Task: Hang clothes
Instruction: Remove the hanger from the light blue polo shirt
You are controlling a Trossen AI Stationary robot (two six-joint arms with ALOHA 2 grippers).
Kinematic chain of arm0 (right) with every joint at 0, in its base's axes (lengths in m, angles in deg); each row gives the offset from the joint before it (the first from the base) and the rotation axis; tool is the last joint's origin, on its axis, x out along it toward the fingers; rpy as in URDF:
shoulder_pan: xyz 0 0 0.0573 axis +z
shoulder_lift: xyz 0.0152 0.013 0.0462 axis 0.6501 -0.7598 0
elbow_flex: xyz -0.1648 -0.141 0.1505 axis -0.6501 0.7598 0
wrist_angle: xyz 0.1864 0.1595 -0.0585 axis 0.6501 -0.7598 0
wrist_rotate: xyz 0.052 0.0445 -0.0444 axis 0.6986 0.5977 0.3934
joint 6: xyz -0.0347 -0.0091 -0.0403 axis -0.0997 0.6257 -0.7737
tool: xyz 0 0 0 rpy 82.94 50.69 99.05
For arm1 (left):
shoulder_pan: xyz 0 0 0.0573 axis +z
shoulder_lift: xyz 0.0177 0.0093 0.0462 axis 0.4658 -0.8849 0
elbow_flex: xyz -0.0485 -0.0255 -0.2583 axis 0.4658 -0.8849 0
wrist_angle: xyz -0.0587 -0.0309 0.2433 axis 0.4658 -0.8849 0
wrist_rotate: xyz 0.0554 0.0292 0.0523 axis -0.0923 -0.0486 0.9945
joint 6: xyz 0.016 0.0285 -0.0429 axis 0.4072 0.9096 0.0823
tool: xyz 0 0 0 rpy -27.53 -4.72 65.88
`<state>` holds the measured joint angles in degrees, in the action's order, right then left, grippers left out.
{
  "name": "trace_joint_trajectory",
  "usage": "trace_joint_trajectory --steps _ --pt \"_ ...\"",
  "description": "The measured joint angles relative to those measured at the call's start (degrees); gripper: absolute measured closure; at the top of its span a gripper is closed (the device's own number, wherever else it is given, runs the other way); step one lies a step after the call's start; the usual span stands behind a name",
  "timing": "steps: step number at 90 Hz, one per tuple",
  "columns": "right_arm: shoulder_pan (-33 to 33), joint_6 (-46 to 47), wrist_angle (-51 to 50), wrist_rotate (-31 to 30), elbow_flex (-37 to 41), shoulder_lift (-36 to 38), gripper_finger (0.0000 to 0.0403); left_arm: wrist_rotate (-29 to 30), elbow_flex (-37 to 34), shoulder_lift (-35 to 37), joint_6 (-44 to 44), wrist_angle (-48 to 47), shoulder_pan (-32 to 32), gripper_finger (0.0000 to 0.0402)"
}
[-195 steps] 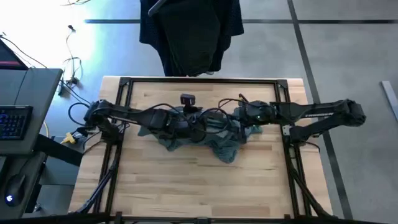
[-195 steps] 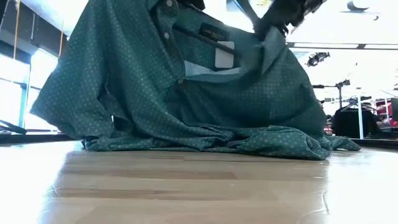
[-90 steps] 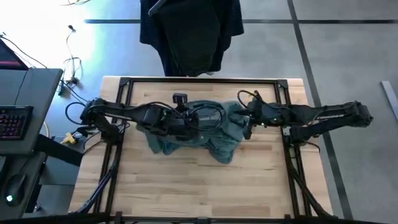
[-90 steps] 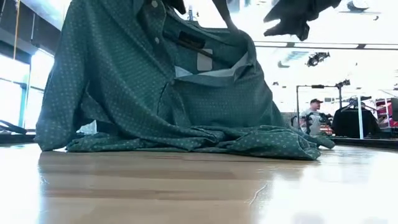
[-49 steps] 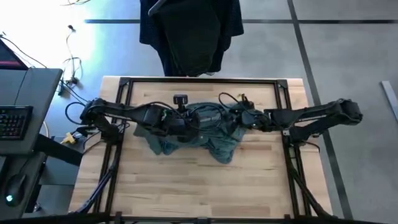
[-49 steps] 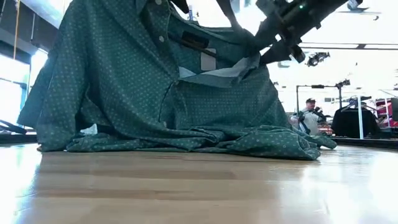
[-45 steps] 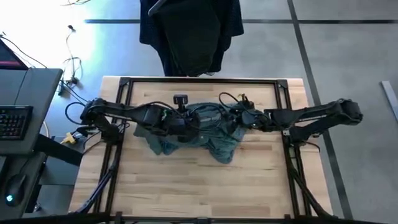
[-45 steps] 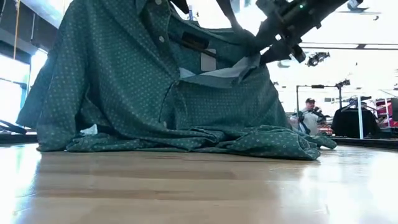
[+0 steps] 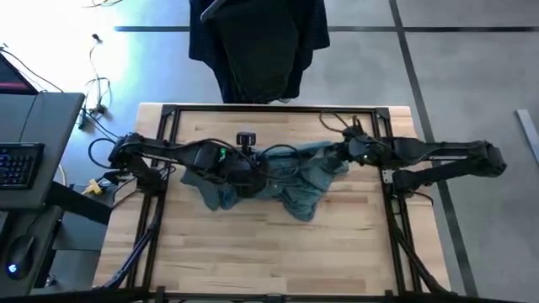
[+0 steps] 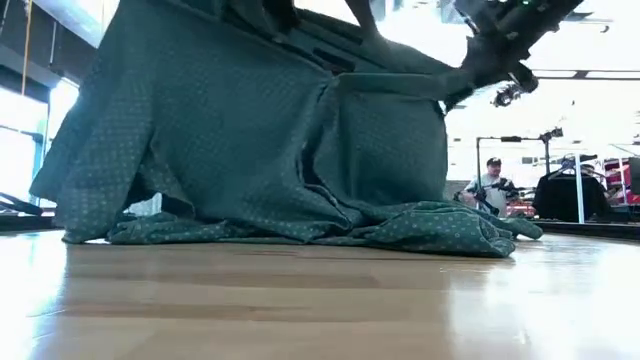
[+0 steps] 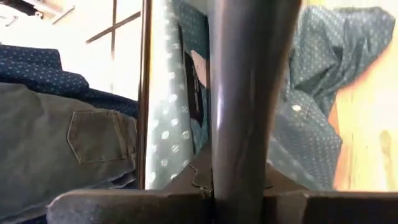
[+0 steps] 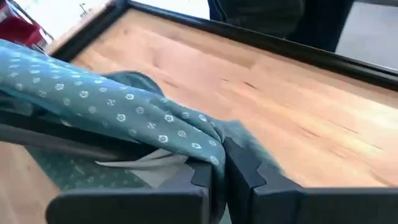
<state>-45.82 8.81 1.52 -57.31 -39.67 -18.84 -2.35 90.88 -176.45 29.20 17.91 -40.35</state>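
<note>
The teal dotted shirt [image 9: 290, 181] stands raised like a tent at mid-table, and its lower folds [image 10: 400, 230] lie on the wood. My left gripper [image 9: 246, 167] is above its left part, shut on a dark grey hanger [image 11: 245, 93] that reaches in under the cloth. My right gripper [image 9: 338, 152] is at the shirt's right end, shut on the cloth. The black trouser piece [image 11: 81, 143] and the navy dotted shirt [image 11: 37, 68] hang beyond the table's far edge. My left gripper has the hanger's dark bar [image 11: 239, 168] between its two fingers, and the bar runs on ahead along them into the shirt. The hanger is clear of the table. My gripper's own body hides the exact contact. My right gripper pinches a folded upper edge of the teal shirt [image 12: 208, 146] between its two fingers, coming roughly level from the table's right side. The cloth runs taut from the fingers [image 10: 470, 70] back toward the hanger, lifted, with the shirt's lower part on the table.
A dark metal frame [image 9: 168, 114] runs around the tabletop. Dark clothes [image 9: 257, 46] hang past the far edge. A desk with a keyboard [image 9: 21, 160] stands left. A person [image 10: 488, 185] is far behind. Bare wood [image 9: 269, 252] fills the near half.
My right gripper has gone in toward the shirt's collar, shut on the cloth, then drawn back toward the table's right edge. The shirt's upper edge has been pulled taut over the open collar, hiding the white label. The lower folds have stayed on the table.
</note>
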Motion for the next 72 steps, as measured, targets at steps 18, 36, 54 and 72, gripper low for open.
trace_joint_trajectory --steps 18,36,54,72 --pt "-2.0 -6.4 -2.5 5.2 0.0 -0.1 0.0403 2.6 0.0 0.7 -0.3 5.0 -0.2 0.0398" --pt "-2.5 -8.8 -0.5 4.6 0.1 -0.7 0.0403 1.5 -0.1 2.8 -2.8 7.4 0.1 0.0398" --pt "-3.1 -14.9 3.5 4.7 0.2 -0.6 0.0403 -3.6 -0.2 5.6 -6.7 11.2 0.2 0.0398" --pt "-3.2 -20.6 10.6 6.9 0.2 1.6 0.0403 -8.8 -0.1 8.9 -9.5 12.3 1.0 0.0399"
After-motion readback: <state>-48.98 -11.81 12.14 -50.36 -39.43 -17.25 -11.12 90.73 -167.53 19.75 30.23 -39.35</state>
